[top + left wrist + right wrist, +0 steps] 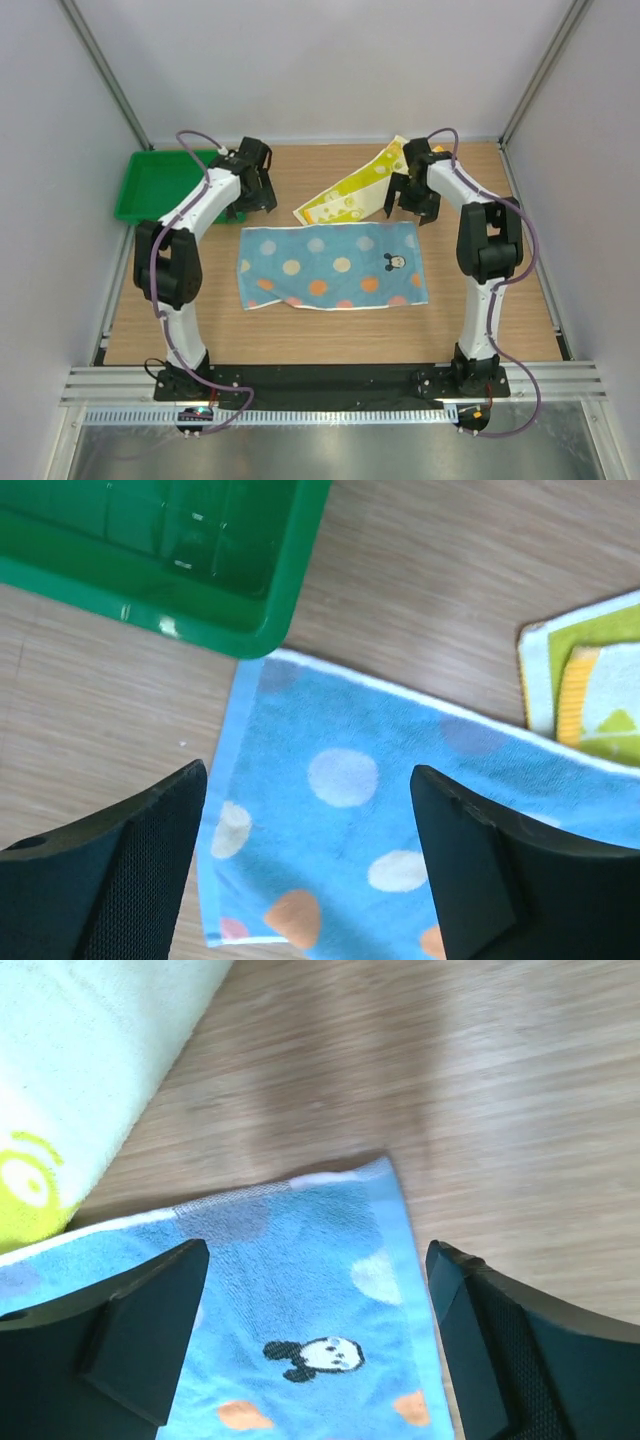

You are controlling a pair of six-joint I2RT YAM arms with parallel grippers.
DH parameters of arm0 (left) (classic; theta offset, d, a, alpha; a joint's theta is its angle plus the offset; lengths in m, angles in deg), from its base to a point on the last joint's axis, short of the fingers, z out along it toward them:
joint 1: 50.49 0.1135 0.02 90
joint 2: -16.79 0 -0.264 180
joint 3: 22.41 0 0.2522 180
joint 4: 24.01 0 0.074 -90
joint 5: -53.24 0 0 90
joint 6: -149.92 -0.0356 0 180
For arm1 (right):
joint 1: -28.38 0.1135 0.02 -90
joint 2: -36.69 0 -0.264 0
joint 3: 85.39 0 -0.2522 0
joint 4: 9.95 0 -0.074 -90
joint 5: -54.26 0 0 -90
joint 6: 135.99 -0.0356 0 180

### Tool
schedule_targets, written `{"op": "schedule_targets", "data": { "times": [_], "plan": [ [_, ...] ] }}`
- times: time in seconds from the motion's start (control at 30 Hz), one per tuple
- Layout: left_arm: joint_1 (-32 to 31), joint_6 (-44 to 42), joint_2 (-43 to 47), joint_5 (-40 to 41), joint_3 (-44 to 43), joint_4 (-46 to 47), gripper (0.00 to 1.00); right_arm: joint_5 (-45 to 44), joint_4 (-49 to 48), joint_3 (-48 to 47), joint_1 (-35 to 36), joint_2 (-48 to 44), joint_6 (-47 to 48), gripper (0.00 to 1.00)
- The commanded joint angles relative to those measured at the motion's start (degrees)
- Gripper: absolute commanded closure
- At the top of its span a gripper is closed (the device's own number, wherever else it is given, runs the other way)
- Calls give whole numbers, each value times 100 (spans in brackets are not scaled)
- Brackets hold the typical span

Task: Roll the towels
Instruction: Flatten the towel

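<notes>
The light blue towel [333,266] with coloured dots and a small mouse print lies flat in the middle of the table. Behind it the yellow-green towel [350,195] lies slanted, partly folded over itself. My left gripper [260,198] hovers open above the blue towel's far left corner [270,680], nothing between its fingers [150,860]. My right gripper [412,206] hovers open above the far right corner [380,1175], also holding nothing. The yellow-green towel's end [600,700] shows in the left wrist view, and its pale side [80,1070] fills the upper left of the right wrist view.
A green plastic tray [150,200] stands at the back left, its corner [270,620] almost touching the blue towel's far left corner. Bare wooden table [500,310] lies to the right of the towels. White walls and metal posts close in the table.
</notes>
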Motion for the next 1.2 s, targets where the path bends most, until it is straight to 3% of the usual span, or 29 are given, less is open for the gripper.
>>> {"op": "schedule_targets", "data": {
  "times": [0.0,0.2,0.23,0.3,0.4,0.7,1.03,1.1,1.17],
  "plan": [
    [-46,50,1101,48,470,-59,15,-410,298,-207,44,-611,156,0],
    [-90,445,2352,102,2198,266,17,-631,35,803,44,-1771,138,0],
    [-134,568,2710,24,2655,414,18,-535,-201,1579,53,-2129,42,0],
    [-152,648,3019,-143,3147,582,18,-211,-508,1865,53,-2491,15,0],
    [-187,938,3390,-557,3731,969,19,204,-993,2998,97,-2931,-196,0],
    [-266,1413,4199,-777,5182,1549,23,354,-1662,4320,326,-3872,-433,0],
    [-266,1326,4322,-795,5780,2023,24,-2738,-1556,4864,1222,-5629,-1074,0],
    [-266,1299,4322,-768,5894,2243,23,-2828,-1882,5380,1065,-6060,-1625,0],
    [-275,1325,4269,-751,5929,2375,23,-2034,-2371,5655,801,-6263,-1489,0]
  ]
}}
